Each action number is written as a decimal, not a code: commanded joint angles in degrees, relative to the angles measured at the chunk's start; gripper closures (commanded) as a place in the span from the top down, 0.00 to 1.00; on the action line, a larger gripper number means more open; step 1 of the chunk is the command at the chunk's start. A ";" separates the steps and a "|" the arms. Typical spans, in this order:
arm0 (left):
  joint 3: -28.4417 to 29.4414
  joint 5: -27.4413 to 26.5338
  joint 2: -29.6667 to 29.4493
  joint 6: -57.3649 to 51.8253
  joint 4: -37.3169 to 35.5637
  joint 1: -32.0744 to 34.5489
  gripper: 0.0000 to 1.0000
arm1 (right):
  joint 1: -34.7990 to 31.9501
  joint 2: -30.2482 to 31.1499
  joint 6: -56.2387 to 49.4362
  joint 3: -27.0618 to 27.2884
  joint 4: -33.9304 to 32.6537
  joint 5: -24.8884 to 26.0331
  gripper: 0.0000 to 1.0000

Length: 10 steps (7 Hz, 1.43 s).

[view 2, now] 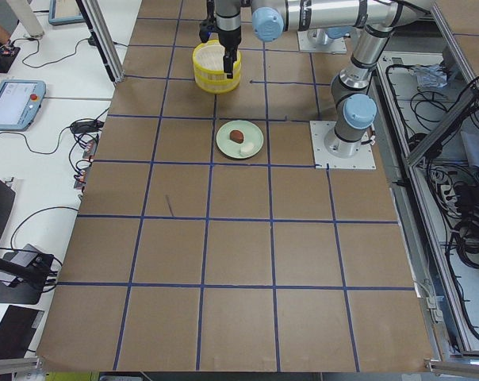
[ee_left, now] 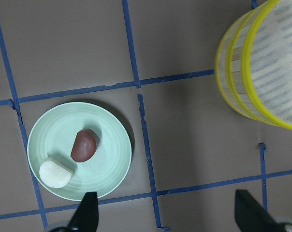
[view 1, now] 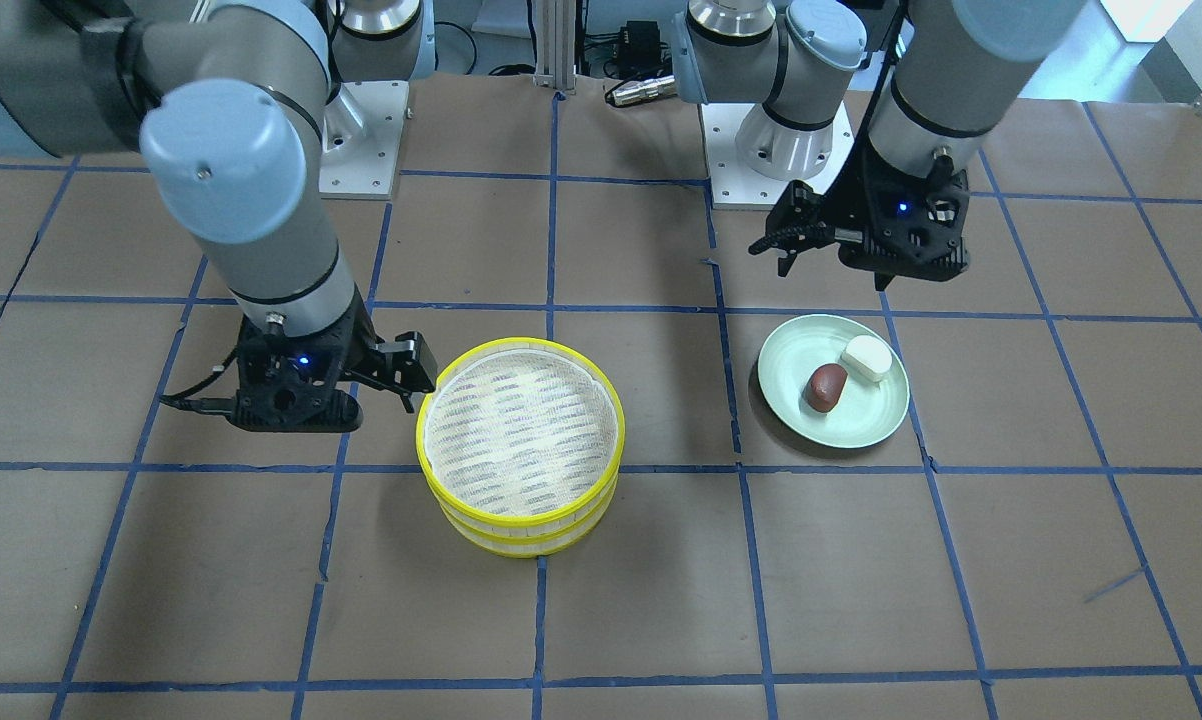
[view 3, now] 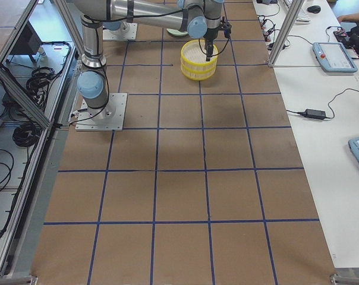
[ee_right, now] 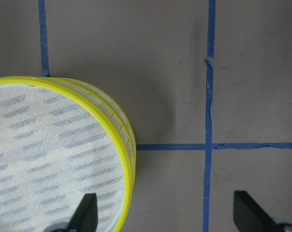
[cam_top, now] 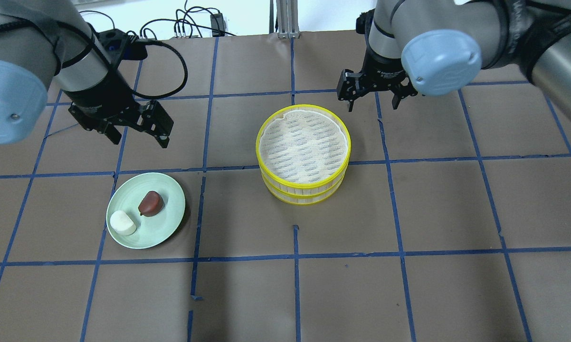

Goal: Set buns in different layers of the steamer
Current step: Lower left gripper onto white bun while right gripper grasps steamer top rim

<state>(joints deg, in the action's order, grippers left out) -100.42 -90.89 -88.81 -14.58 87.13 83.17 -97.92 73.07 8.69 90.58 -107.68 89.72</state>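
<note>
Left end effector [cam_top: 139,135], right end effector [cam_top: 374,102]: released, empty. Right one sits just beside steamer [cam_top: 304,190] rim; misaligned descent on your command could shove stacked trays.

The steamer [cam_top: 304,192] lies open on top. The brown bun [cam_top: 150,203] and white bun [cam_top: 123,222] sit uncovered, side by side on the plate [cam_top: 166,221].

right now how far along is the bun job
Nothing is done yet. The white bun and the reddish-brown bun both lie on the green plate, and the steamer stands with its two trays stacked, the top one empty. Nothing is in hand: the left tool is open near the plate, the right tool open by the steamer's rim. Left: both placements, one per layer.
</note>
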 commanded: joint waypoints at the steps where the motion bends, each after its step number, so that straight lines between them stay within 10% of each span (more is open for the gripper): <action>1: -11.49 -1.74 -0.22 -5.00 -7.53 -8.52 0.99 | -0.87 -2.49 2.30 4.67 -6.54 -0.86 0.94; 3: -19.08 -10.75 -7.99 -5.28 -25.59 -9.60 0.99 | -1.04 -4.25 3.52 5.22 -7.81 -3.13 0.68; 5: -19.64 -13.70 -11.65 -5.45 -28.50 -9.61 1.00 | -1.84 -4.69 4.50 5.92 -7.81 -2.46 0.18; 8: -19.72 -13.09 -14.38 -4.67 -28.50 -9.61 0.99 | -1.84 -4.17 4.32 6.01 -9.30 -1.31 0.07; 9: -19.81 -13.44 -14.46 -4.49 -27.81 -9.69 0.87 | -1.75 -3.99 4.58 6.01 -9.21 -0.61 0.05; 10: -19.46 -13.09 -14.38 -3.53 -26.58 -9.69 0.46 | -1.31 -1.64 4.32 5.49 -8.17 -0.43 0.05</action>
<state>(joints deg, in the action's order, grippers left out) -120.10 -104.16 -103.13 -18.94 59.38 73.51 -99.60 69.49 13.14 96.49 -116.66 88.81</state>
